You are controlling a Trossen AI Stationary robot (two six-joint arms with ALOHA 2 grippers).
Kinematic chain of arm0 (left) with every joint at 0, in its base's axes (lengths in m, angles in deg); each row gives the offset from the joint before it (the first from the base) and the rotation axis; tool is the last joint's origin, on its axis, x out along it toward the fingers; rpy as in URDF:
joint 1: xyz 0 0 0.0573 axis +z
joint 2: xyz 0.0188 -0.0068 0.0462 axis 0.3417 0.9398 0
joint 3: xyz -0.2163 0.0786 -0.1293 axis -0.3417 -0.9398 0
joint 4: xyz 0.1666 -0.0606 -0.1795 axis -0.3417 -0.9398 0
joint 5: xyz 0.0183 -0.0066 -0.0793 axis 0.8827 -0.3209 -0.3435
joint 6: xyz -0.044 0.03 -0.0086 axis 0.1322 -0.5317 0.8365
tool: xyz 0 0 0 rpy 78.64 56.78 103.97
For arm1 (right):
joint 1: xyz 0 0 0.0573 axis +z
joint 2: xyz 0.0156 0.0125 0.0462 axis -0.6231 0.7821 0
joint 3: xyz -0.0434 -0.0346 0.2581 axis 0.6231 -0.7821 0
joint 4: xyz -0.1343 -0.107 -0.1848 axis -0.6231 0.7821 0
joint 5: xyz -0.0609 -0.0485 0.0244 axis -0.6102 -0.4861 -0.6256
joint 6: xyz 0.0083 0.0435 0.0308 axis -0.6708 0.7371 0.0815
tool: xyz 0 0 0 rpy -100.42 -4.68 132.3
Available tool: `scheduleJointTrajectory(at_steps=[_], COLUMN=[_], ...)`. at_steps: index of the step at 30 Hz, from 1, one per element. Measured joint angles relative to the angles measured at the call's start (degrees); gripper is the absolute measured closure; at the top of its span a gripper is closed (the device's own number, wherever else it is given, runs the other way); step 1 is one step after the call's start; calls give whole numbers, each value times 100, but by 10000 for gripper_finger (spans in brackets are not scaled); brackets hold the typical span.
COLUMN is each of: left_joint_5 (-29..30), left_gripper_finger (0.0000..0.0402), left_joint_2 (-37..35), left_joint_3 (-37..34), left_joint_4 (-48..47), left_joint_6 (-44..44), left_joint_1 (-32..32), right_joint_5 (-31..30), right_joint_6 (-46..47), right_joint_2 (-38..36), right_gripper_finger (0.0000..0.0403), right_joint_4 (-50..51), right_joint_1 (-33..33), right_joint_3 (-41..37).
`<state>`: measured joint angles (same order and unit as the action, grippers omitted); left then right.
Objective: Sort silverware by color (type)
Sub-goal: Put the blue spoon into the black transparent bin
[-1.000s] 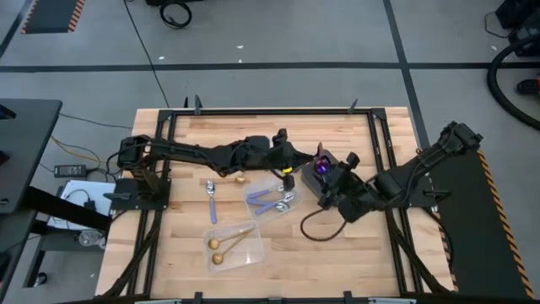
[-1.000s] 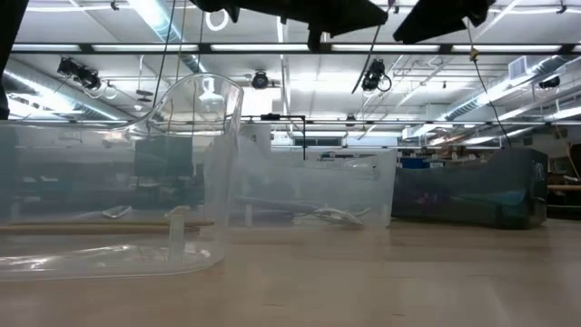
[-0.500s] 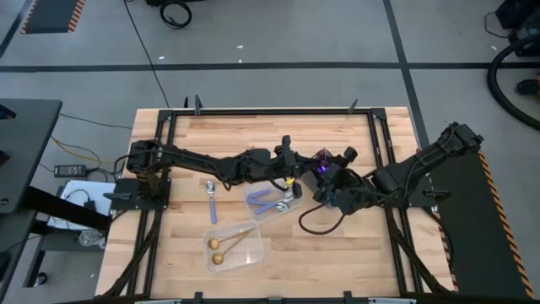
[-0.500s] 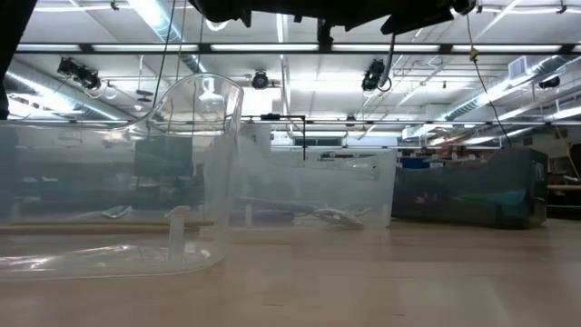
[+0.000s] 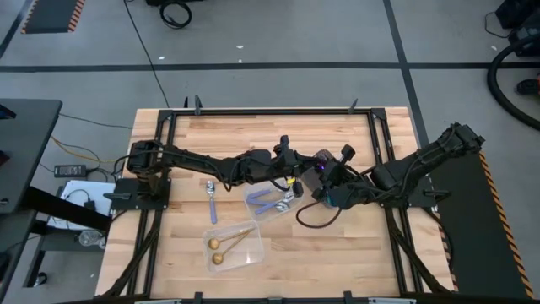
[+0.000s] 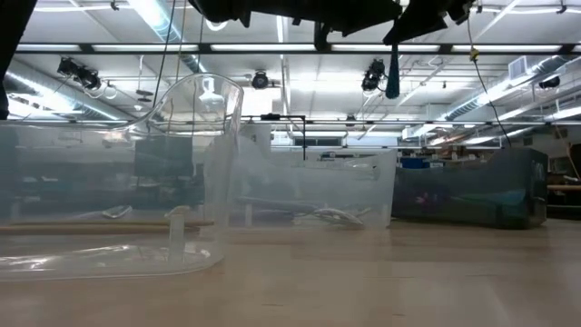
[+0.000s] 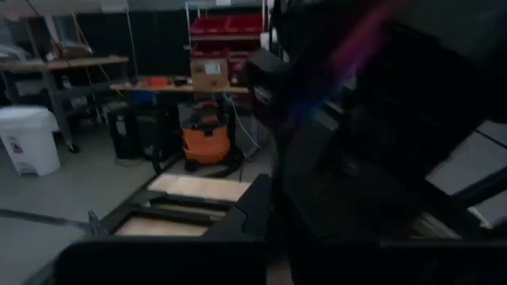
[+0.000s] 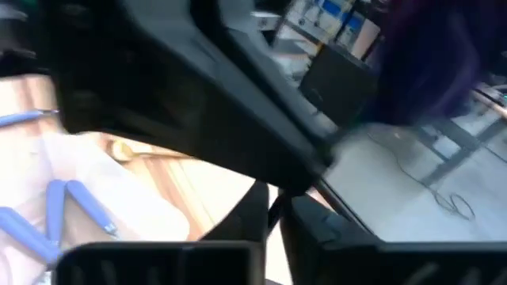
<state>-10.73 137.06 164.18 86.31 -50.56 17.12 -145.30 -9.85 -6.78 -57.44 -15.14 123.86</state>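
While both arms meet over the middle of the surface (image 5: pixel 354 127), the sorting looks partly done and partly open. Furthest left, one purple-blue spoon (image 5: pixel 211 201) lies loose on the bare wood, outside any tray. Nearer the front edge, a clear tray (image 5: pixel 250 251) holds two gold spoons (image 5: pixel 228 243), but another gold one lies loose on the wood under the left arm. Beside it toward the centre, a second clear tray (image 5: pixel 253 197) holds purple-blue spoons (image 5: pixel 270 201) and, as far as I can tell, a silver one at its right end. Over that tray's right end hangs the left hand (image 5: pixel 289 173); whether its fingers grip anything I cannot tell. Just right of it the right hand (image 5: pixel 323 173) sits against the left, with a purple glint at its tip, perhaps a spoon passing between them; its fingers are hidden too. Spoons here are slim, glossy and small. In my judgement the loose spoons remain to be placed.
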Motion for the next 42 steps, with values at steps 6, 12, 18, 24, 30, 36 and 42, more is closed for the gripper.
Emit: scheduleJointTrajectory(at_steps=[6, 12, 18, 24, 30, 36, 42], left_joint_5=[-21, 1, 395, 874, 1112, 1130, 1133], left_gripper_finger=[314, 260, 255, 254, 254, 254, 253], left_joint_2=[-12, -216, -489, -658, -801, -806, -809], left_joint_3=[2, 4, 0, -3, 2, 2, 2], left_joint_4=[-527, -1567, -2620, -3440, -4646, -5430, -5687], left_joint_6=[321, 271, 271, 309, 679, 1145, 1475], left_joint_1=[44, 50, -40, -217, -481, -683, -847], right_joint_5=[408, 810, 1045, 1666, 2774, 3969, 5016], right_joint_6=[333, 597, 870, 1033, 1748, 2090, 2219], right_joint_2=[14, 15, 11, -145, -246, -181, -182], right_gripper_finger=[387, 393, 393, 393, 393, 393, 392], right_joint_4=[221, 472, 677, 797, 1742, 2316, 2641], right_joint_1=[-105, -162, -192, -340, -894, -1592, -2141], right_joint_3=[0, 0, 0, 0, 0, 0, 0])
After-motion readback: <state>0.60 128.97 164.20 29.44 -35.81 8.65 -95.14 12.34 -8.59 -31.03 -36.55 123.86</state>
